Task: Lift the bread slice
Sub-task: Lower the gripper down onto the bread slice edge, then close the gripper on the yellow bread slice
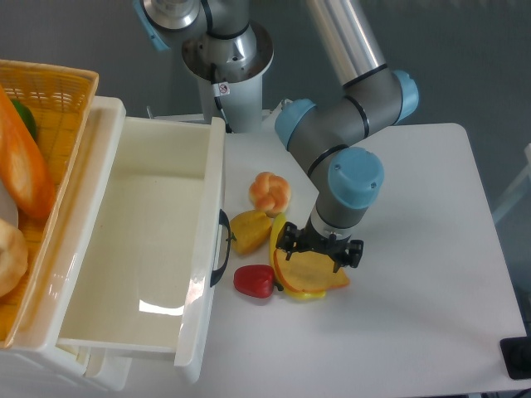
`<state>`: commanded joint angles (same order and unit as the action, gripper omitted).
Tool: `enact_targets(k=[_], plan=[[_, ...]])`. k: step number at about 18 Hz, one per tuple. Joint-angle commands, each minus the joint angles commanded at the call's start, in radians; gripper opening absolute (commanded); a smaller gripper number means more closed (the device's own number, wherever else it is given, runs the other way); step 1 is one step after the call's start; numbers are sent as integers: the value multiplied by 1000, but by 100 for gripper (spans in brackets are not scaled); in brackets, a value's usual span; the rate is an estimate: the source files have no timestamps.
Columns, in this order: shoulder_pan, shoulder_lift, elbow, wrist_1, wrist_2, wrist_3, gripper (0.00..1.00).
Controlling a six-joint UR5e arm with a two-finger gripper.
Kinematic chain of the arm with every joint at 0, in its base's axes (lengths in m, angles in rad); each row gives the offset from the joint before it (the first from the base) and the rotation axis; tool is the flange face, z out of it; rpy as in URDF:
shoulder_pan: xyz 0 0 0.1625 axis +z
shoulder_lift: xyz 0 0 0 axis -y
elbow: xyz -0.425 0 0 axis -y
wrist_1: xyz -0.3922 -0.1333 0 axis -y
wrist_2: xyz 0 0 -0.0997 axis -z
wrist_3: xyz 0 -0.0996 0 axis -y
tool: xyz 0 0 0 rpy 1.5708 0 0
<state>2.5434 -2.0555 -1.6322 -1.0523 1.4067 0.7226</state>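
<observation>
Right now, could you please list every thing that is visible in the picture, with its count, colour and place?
bread slice: 1, orange-tan with darker crust, on the table under the gripper, lying on a yellow item
yellow item: 1, yellow, mostly hidden under the slice
red pepper: 1, red, left of the slice
yellow pepper: 1, yellow-orange, near the drawer handle
round bun: 1, orange, lobed, behind the peppers
drawer: 1, white, pulled open, left of the table
basket: 1, yellow-orange, far left
baguette: 1, orange, in the basket
table: 1, white
gripper: 1, black, low over the slice, fingers spread at its two sides
arm: 1, grey with blue caps
</observation>
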Motion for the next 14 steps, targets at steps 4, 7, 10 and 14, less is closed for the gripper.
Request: enact_targets(k=[4, 7, 10, 14], plan=[[-35, -8, -8, 0, 5, -49, 100], [-38, -11, -21, 0, 6, -48, 100], [-38, -12, -25, 0, 8, -46, 100], [-37, -8, -25, 0, 9, -37, 100]])
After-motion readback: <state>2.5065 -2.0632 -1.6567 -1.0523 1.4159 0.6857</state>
